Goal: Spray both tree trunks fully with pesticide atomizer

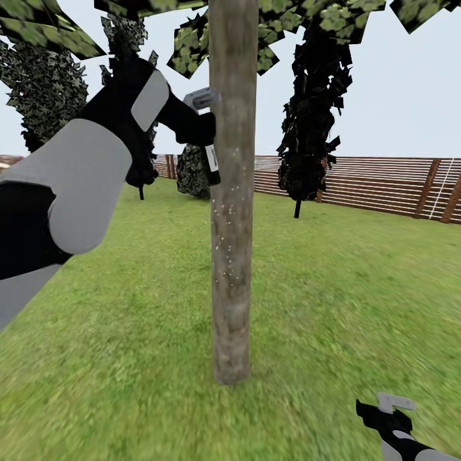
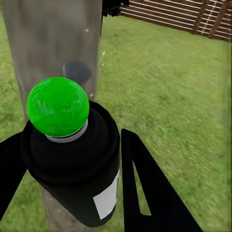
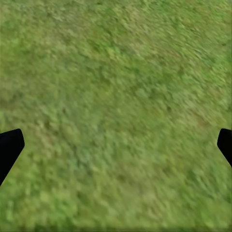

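A tree trunk of mottled grey-brown bark rises in the middle of the head view, dotted with white pesticide specks at mid height. My left gripper is raised against the trunk's left side, shut on the pesticide atomizer. In the left wrist view the atomizer is a dark body with a green dot on top, held between black fingers right in front of the trunk. My right gripper hangs low at the right, open over grass.
The garden lawn spreads around the trunk. A brown slatted fence runs along the back right. Dark narrow cypress-like trees and a leafy bush stand behind the trunk. Canopy leaves hang overhead.
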`<state>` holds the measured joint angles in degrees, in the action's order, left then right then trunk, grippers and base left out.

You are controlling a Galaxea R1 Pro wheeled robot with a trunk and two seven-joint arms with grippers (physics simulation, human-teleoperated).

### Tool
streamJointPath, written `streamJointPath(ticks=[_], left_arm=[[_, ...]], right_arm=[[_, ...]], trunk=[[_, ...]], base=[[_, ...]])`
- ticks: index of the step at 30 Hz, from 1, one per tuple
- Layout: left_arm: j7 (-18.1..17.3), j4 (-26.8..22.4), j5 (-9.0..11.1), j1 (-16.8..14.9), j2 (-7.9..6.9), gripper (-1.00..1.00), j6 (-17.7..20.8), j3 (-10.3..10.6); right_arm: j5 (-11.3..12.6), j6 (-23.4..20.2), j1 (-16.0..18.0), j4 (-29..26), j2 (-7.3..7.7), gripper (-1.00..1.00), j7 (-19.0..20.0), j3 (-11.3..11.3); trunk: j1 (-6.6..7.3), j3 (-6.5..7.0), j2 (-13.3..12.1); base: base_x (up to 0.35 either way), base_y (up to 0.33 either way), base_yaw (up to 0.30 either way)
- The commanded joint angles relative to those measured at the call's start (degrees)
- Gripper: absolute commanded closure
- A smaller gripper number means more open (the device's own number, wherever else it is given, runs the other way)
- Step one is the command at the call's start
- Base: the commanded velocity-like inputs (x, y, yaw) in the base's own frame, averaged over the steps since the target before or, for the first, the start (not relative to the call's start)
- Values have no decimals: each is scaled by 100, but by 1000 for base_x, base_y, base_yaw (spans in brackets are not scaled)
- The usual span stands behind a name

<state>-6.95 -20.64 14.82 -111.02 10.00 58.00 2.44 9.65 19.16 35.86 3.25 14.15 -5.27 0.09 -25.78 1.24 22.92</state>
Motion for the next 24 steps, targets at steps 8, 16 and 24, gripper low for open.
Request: streamJointPath(ticks=[8, 16, 24], left_arm=[[-4, -59, 668, -50, 0, 100, 1, 2], [13, -301, 635, -51, -24, 100, -22, 10], [20, -357, -491, -51, -243, 100, -27, 23]], right_arm=[[1, 0, 0, 0, 0, -100, 0, -1], [-1, -1, 0, 0, 0, -100, 0, 0], [-6, 0, 0, 0, -8, -100, 0, 0]], trunk=[[0, 0, 0], [0, 0, 0], [0, 0, 0]], base=[[0, 0, 0], [0, 0, 0], [0, 0, 0]])
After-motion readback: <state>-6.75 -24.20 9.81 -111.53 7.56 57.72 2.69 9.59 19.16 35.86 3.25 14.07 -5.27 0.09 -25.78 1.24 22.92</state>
